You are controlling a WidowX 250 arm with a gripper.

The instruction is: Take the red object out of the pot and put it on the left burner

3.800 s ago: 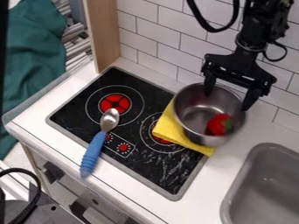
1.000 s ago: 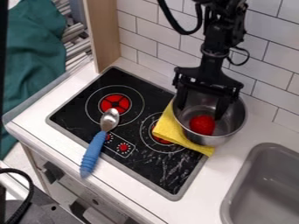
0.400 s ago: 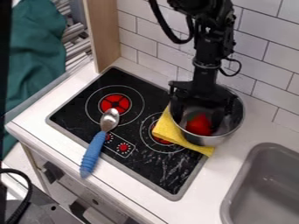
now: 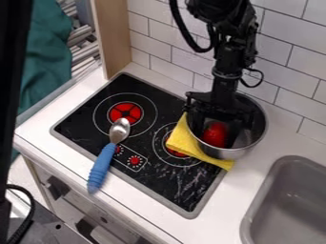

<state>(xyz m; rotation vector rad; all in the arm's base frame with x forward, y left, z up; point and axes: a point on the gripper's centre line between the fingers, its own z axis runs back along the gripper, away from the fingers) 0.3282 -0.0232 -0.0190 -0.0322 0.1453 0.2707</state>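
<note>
Far left on the cooktop (image 4: 159,183): left burner (image 4: 117,113), red centre inside thin printed rings on glossy black. Destination; nothing delivered there.

Next, spoon (image 4: 100,167): smooth metal bowl over the near side of those rings, ribbed blue handle running out past the cooktop's edge. I judge it could crowd the set-down, so I'd favour the far side of the burner.

Then a folded yellow cloth (image 4: 185,143), matte and soft-looking, lying partly over the right burner (image 4: 173,151) and against the pot (image 4: 224,153). Pot is round, upright, brushed-looking grey metal, deep wall.

My gripper (image 4: 217,137) hangs down inside it. Fingers apart, one either side of the red object (image 4: 214,134); whether either touches, I cannot tell from here. Object sits in the pot, rounded, bright red.

Progress, my reading: approach done; grip, lift over the rim, carry left and release remain. Next call is to close gently, then raise straight up; a finger could catch the wall.

Far right: grey sink (image 4: 270,175), rounded corner, dull smooth finish.
</note>
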